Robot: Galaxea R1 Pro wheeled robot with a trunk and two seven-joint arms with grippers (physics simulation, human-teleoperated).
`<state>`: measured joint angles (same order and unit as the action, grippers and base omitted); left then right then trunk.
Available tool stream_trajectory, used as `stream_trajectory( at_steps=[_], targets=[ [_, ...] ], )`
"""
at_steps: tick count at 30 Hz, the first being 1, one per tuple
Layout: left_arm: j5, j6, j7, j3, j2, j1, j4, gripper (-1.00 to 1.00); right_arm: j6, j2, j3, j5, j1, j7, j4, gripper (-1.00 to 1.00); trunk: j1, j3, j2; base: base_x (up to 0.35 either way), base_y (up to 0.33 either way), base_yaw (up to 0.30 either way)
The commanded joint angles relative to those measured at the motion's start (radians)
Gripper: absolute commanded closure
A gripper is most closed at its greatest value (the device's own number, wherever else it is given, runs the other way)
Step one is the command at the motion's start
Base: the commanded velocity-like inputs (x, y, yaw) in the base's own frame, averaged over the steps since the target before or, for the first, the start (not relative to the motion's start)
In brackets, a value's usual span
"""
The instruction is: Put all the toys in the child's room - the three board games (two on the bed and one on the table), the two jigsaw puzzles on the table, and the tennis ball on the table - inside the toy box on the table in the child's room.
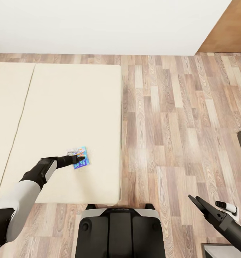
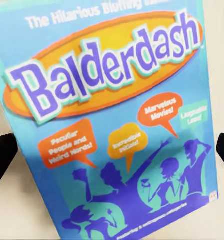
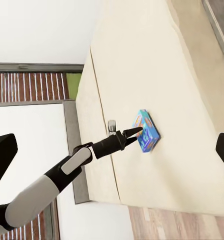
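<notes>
The small blue Balderdash board game (image 1: 80,162) lies flat on the bed (image 1: 63,107), near its front edge and closer to the right-hand side than the left. The left gripper (image 1: 78,158) sits right over the box, fingers (image 2: 2,157) spread apart either side of it, not clamped on anything. The right gripper (image 1: 196,201) hangs over the wood floor (image 1: 177,118) well off the bed, fingers apart too.

Board game (image 1: 79,162) on the bed (image 1: 70,107) — left claw (image 1: 81,158) just above.
</notes>
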<state>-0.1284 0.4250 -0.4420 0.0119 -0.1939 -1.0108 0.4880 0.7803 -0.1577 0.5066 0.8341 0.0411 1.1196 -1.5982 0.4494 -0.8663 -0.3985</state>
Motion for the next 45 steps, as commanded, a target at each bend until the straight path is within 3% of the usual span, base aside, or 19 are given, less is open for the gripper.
stream_trajectory(
  at_steps=[1, 45],
  targets=[
    [-0.010, 0.009, -0.001, 0.001, 0.000, 0.000, 0.001, -1.00, 0.006, 0.000, 0.000, 0.005, 0.000, -0.001, 0.000, -1.00, 0.001, -0.001, -0.002, 0.000, -0.054, 0.000],
    [-0.010, 0.011, -0.001, 0.000, 0.002, 0.000, 0.005, -1.00, 0.007, -0.001, 0.000, 0.005, 0.000, -0.001, 0.000, -1.00, 0.001, -0.001, -0.002, 0.000, -0.178, 0.000]
  ],
)
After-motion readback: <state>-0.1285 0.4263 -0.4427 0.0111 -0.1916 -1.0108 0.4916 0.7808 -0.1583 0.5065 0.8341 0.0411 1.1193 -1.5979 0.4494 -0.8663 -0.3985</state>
